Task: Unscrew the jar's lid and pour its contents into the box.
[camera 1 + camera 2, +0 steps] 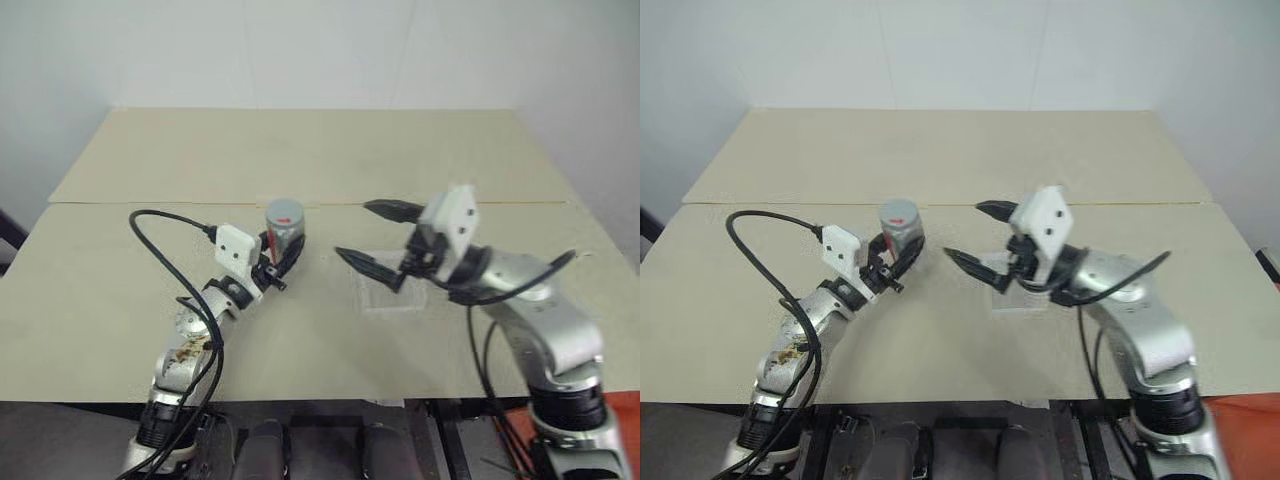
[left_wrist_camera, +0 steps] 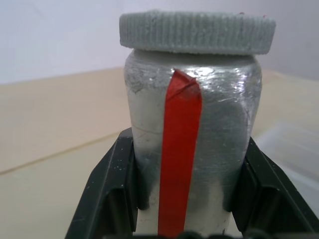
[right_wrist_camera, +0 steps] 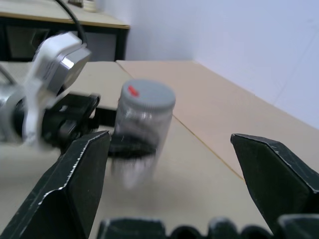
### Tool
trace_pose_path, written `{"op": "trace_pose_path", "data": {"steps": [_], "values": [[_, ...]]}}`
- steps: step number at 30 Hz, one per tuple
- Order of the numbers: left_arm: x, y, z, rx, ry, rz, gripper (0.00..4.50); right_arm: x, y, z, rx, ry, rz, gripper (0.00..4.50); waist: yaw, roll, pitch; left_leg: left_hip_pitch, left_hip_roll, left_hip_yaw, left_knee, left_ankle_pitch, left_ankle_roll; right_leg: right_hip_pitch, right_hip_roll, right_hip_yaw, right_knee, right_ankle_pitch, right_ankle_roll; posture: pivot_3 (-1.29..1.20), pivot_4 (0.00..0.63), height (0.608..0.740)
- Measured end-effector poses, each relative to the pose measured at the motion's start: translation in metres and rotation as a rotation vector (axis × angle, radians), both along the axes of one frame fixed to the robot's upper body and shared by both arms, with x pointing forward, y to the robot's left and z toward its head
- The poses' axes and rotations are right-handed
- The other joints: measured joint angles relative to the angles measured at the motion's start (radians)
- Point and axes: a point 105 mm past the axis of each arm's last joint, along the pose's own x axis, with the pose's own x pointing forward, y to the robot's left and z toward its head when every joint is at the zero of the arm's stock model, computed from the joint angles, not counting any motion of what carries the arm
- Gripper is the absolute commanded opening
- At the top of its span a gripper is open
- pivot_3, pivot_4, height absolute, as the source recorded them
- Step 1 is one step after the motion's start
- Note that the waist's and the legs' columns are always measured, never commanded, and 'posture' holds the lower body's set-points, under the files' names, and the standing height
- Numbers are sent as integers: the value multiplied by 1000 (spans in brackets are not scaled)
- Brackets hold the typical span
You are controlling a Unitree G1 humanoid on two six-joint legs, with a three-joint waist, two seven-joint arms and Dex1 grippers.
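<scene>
While the left gripper (image 1: 280, 257) is clamped around the jar (image 1: 284, 232), the right gripper (image 1: 378, 240) hangs with its two black fingers spread wide and nothing between them. The jar is the thing to steer by. It stands upright in the left claw, lifted a little off the beige table (image 1: 300, 150), with the black fingers (image 2: 112, 191) pressing its silver-grey wall low down on both sides. A red stripe (image 2: 179, 159) runs up the front of the jar between those fingers. The lid (image 2: 197, 31) sits on top of the jar, grey and ribbed around its edge, a touch wider than the body, and a small red mark (image 3: 132, 90) shows on its flat top.

To the jar's right, near but apart from it, the right gripper points its open fingertips towards the jar at about lid height. Just below and behind that open claw, further from the jar, the clear box (image 1: 390, 296) lies flat on the table; its low walls are hard to make out against the beige surface. I cannot tell what is inside the jar, as its wall is cloudy with glare and the lid is on.
</scene>
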Motion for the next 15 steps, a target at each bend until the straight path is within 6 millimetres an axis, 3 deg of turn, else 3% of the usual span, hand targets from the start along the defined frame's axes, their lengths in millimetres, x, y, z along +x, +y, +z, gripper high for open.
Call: {"op": "trace_pose_path", "data": {"steps": [5,15], "values": [[-2,-12,-1,-23,7,-31,1964,3,22,0,29,6,-30,4500,2,0,0,-1,0,0,0,0,0,-1,0,0,0,0,0,0,150,740],[-6,-26,4,-49,-49,-54,1964,8,36,-2,87,45,-36,4500,-4,0,0,-2,0,0,0,0,0,-2,0,0,0,0,0,0,150,740]]}}
